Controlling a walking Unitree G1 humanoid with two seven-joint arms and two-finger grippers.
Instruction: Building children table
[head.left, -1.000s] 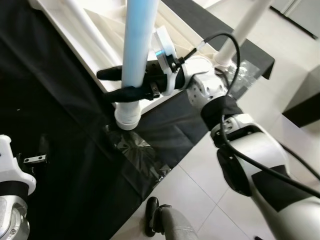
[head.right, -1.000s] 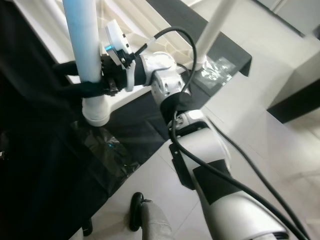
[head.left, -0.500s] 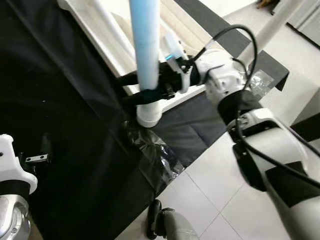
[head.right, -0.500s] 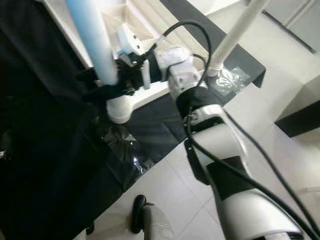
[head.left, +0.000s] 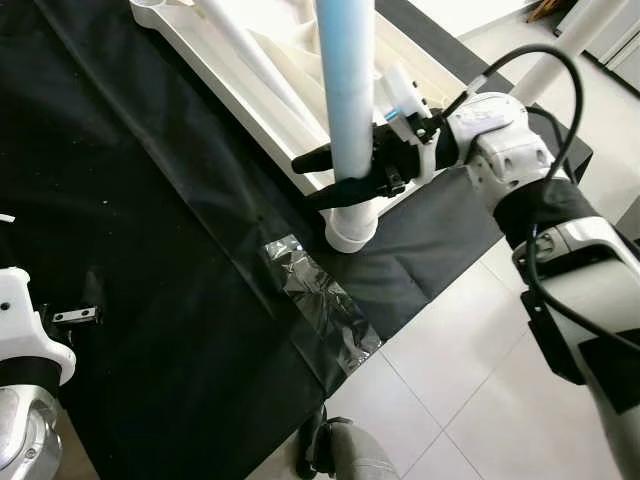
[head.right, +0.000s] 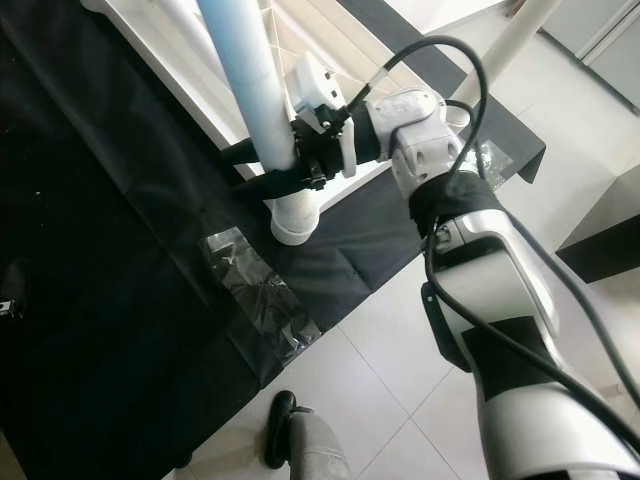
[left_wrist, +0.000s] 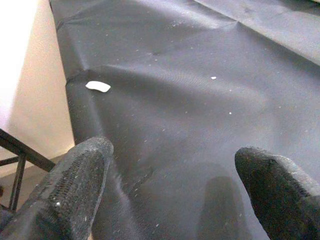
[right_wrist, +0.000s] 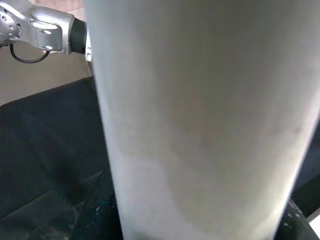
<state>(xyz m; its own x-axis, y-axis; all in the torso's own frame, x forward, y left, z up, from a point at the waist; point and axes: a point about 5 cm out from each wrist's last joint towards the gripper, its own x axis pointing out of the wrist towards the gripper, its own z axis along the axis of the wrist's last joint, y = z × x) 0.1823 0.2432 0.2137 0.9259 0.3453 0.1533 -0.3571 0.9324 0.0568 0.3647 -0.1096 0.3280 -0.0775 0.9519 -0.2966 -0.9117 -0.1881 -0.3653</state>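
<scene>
Both fingers of right gripper (head.left: 325, 172) (shut) still clasp table leg (head.left: 347, 90).

Black sheet (head.left: 150, 250) is open across left and centre of the head view; only crinkled clear plastic wrap (head.left: 320, 300) lies there, low. Upper centre is blocked: upright pale blue table leg (head.left: 348, 90) with right gripper (head.left: 325, 175) clamped round it, overturned white tabletop (head.left: 250, 60) behind. Left gripper (left_wrist: 170, 195) hangs spread over bare sheet.
</scene>
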